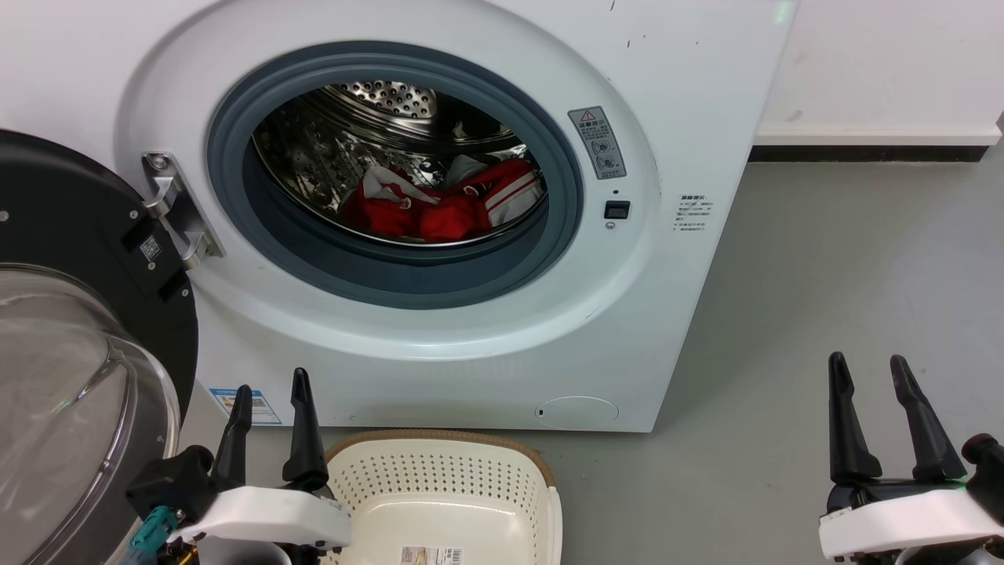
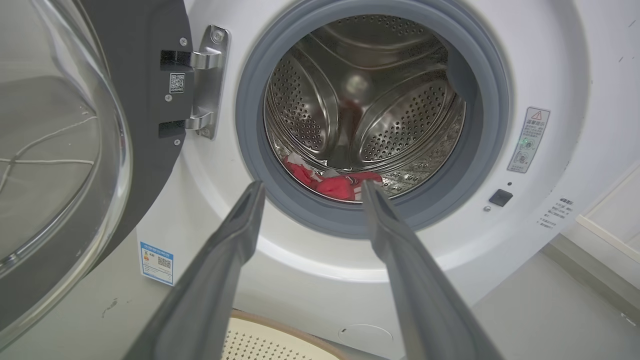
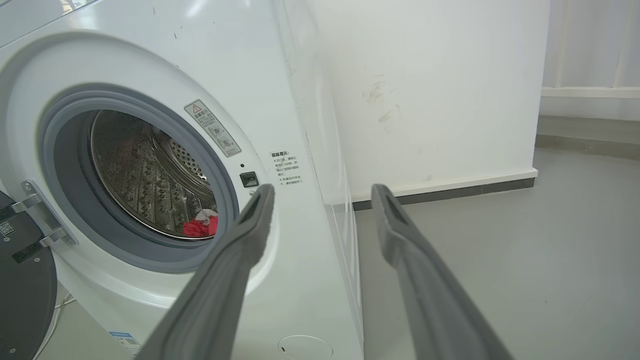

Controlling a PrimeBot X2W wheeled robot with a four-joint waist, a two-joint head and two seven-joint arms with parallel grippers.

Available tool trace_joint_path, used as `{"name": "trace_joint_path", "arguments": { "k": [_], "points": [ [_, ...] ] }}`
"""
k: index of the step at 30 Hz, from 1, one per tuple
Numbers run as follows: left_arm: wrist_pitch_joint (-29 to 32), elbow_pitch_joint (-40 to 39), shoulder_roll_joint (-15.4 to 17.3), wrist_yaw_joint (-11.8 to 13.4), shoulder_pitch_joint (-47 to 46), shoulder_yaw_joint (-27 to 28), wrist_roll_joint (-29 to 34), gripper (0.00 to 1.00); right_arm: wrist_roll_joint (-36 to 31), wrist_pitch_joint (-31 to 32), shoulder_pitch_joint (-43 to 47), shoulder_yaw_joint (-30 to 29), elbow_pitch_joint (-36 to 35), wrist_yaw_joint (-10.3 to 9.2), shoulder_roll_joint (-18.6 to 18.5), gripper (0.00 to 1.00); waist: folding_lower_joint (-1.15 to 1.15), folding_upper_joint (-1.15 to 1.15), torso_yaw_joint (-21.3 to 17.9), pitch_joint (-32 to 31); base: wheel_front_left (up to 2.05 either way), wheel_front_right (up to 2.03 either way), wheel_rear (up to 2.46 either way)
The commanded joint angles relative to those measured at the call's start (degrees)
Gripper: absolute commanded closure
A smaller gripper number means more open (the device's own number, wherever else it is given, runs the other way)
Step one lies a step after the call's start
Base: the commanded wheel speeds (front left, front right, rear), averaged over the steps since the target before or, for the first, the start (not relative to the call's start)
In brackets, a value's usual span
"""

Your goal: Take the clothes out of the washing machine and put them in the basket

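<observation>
Left pincer (image 1: 272,382) far from clothes (image 1: 439,208)

**A:** where've you got this set up, someone's house?

**B:** nah, I'm in a bare utility room, kinda lab-ish. White front-load washing machine (image 1: 471,377) standing on a smooth grey floor (image 1: 823,275), scuffed white wall (image 3: 425,75) with a dark skirting strip (image 1: 863,153) beside it, and a plastic laundry basket (image 1: 439,475) parked in front.

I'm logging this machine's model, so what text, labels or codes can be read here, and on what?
No text reads clearly.
Warning sticker on the washing machine: red triangle, print too small.
Printed block on its front: too small.
QR tag on the door: code only.
Blue label, basket barcode sticker: blurred.
</observation>
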Motion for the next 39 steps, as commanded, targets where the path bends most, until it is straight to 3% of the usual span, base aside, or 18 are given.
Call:
{"name": "trace_joint_path", "arguments": {
  "k": [1, 39],
  "points": [
    [-0.61, -0.69, 0.11, 0.29, -0.08, -0.02, 1.29, 0.0, -1.24, -0.44, 0.44, -0.04, -0.92, 0.0, -0.08, 0.0, 0.0, 0.0, 0.01, -0.01, 0.0, 0.0, 0.0],
    [-5.04, 0.04, 0.11, 1.2, 2.29, -0.77, 17.32, 0.0, -16.12, -4.98, 3.79, 0.2, -3.01, -0.01, -0.04, 0.0, 0.0, 0.0, -0.07, 0.25, 0.0, 0.0, 0.0]
  ]
}}
